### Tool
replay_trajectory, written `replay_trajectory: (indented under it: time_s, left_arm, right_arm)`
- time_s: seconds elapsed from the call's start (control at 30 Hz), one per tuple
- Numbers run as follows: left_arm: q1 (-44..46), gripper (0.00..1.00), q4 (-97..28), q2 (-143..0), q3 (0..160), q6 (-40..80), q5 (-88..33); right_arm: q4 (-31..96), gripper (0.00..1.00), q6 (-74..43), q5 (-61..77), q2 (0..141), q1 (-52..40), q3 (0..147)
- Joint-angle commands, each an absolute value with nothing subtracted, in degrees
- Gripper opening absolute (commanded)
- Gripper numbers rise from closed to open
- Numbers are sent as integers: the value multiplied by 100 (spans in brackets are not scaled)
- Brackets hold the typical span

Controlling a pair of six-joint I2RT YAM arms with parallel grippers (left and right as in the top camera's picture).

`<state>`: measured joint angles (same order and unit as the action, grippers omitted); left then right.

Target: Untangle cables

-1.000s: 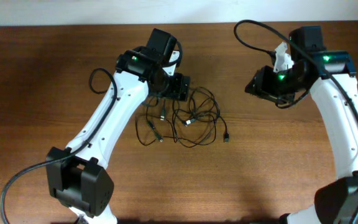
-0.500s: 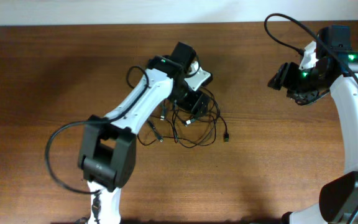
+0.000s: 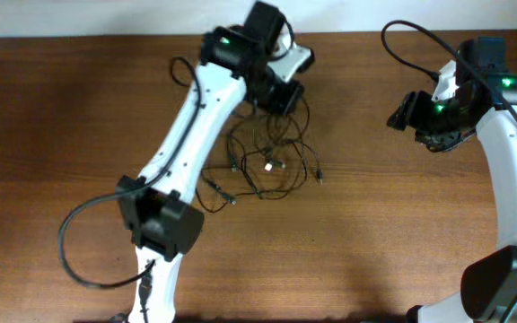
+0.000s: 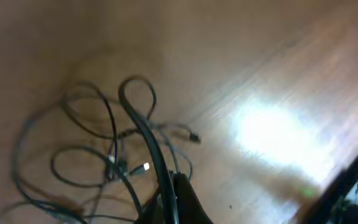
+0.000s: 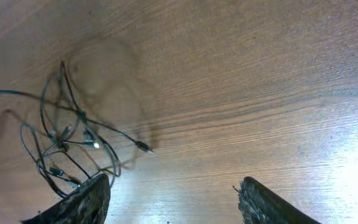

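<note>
While trying to draw a loop free, pinching one strand of the thin black tangled cables (image 3: 272,166) on the brown wooden table (image 3: 61,135) with the left gripper (image 3: 281,97); parking the right gripper (image 5: 174,190) spread, well clear

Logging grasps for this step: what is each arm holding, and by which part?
The left gripper pinches one strand of the tangled thin black cables, just below a loop. The right gripper is open, holding nothing.
</note>
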<state>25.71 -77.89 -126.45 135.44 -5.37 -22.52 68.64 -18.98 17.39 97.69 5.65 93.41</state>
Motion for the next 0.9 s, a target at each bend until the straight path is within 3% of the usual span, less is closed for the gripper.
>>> replay_trajectory:
  time_s: [0.0, 0.17, 0.37, 0.57, 0.77, 0.87]
  left_arm:
    - [2296, 0, -8392, -12575, 14888, -567, -2318]
    - [2281, 0, -8995, -12532, 15812, -567, -2316]
    - [2104, 0, -8799, -11605, 16077, -563, -2316]
    - [1463, 0, -8855, -11004, 16013, -325, -2272]
    - [1380, 0, -8954, -11334, 14486, -169, -1514]
    - [1149, 0, -8215, -11369, 12940, 51, -1522]
  right_arm:
    - [6910, 67, -1846, 1732, 9789, 565, 9317]
    - [7013, 67, -1844, 1732, 9789, 565, 9317]
    - [7028, 68, -1841, 1732, 9789, 565, 9317]
    - [7081, 67, -1824, 1732, 9789, 563, 9317]
    - [7085, 67, -1824, 1730, 9789, 108, 9317]
    - [7074, 68, -1826, 1732, 9789, -165, 9317]
